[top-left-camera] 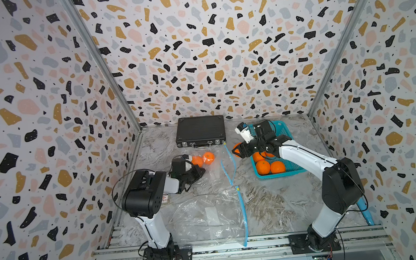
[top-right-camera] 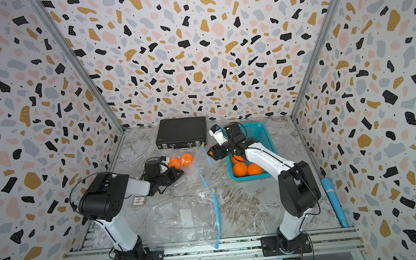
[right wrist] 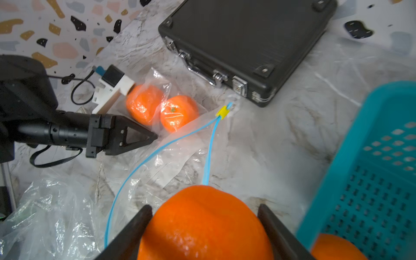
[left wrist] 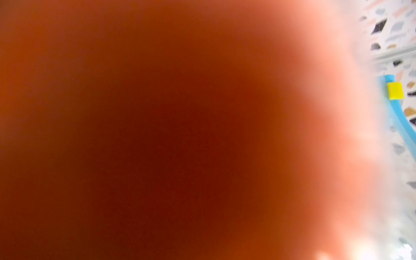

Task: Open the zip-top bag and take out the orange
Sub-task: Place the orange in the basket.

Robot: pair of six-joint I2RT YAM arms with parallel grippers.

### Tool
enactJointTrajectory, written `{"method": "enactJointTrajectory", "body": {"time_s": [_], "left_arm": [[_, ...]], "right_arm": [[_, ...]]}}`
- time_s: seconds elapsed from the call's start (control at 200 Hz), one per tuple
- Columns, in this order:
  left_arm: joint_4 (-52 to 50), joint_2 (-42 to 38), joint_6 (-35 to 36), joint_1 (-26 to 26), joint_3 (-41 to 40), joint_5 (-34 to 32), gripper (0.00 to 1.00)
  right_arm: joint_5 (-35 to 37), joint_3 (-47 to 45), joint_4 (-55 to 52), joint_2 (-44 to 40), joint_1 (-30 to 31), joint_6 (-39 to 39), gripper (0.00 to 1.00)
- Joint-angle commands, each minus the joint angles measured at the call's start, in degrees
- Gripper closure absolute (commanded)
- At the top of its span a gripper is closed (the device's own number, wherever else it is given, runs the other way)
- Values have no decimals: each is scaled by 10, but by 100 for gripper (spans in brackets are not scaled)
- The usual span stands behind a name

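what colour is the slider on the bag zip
The slider is yellow; clearest in the right wrist view.

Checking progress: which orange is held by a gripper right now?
The orange between the jaws of the right gripper, just outside the teal basket. Two others lie inside the clear bag; the rest sit in the basket.

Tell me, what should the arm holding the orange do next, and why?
Probably carry it sideways until it hangs over the teal basket, ready to drop. The right gripper is clamped on the orange just outside the basket's rim, and other oranges already lie inside it. The zip-top bag is open, with two bagged oranges to fetch afterwards.
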Motion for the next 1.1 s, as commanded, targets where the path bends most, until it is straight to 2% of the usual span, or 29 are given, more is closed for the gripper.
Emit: {"method": "enactJointTrajectory", "body": {"time_s": [0.0, 0.07, 0.085, 0.1, 0.19, 0.285, 0.435, 0.581, 0.676, 0.866, 0.991, 1.096], "left_arm": [[-10, -23, 1, -15, 9, 5, 46], [-9, -39, -4, -21, 9, 4, 22], [-9, -45, -5, -21, 8, 1, 5], [-10, -50, -6, -22, 8, -1, 0], [-50, -84, 1, -23, 20, -10, 1], [-94, -128, 14, -27, 23, -36, 1], [-146, -178, 32, -33, 29, -64, 1], [-131, -173, 39, -51, 43, -41, 1], [-153, -169, 51, -70, 53, -65, 1], [-137, -166, 38, -72, 54, -56, 1], [-140, -166, 37, -72, 53, -55, 1], [-144, -161, 37, -72, 59, -53, 1]], "right_arm": [[51, 23, -24, -7, -31, 20, 48], [117, 47, -41, 14, -47, 27, 48], [128, 50, -39, 20, -51, 30, 48], [134, 54, -36, 27, -54, 34, 48], [134, 94, -38, 78, -75, 57, 48], [170, 140, -54, 133, -84, 56, 48], [148, 192, -59, 208, -107, 72, 48], [137, 207, -58, 245, -110, 77, 48], [126, 223, -68, 264, -112, 80, 47], [89, 258, -93, 307, -115, 94, 44], [86, 269, -113, 321, -115, 93, 38], [94, 274, -120, 326, -118, 92, 26]]}}
